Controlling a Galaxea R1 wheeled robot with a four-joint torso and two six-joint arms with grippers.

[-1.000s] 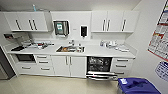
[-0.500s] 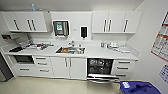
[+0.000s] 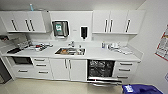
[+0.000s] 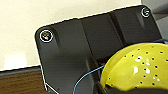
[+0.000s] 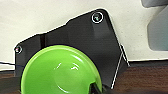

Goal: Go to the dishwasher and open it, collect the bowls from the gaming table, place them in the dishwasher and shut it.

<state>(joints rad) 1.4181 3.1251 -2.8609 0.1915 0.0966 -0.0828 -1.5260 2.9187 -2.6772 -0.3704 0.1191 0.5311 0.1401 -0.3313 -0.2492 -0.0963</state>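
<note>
Facing the kitchen row, the head view has shifted since a moment ago, so the camera moved: the dishwasher [image 3: 101,70] now sits nearer, door down, under the white worktop [image 3: 95,53]. A yellow bowl [image 4: 138,66] sits at the left claw, a green bowl [image 5: 60,71] at the right; whether either claw is clenched cannot be told.

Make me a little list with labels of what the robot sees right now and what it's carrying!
place: kitchen with white cabinets and a long white counter
dishwasher: open, door folded down, dark racks showing
sink: in the counter, things inside it
yellow bowl: large in the left wrist view, dotted with small dark spots
green bowl: large in the right wrist view
blue bin: on the floor, right of the dishwasher
</note>
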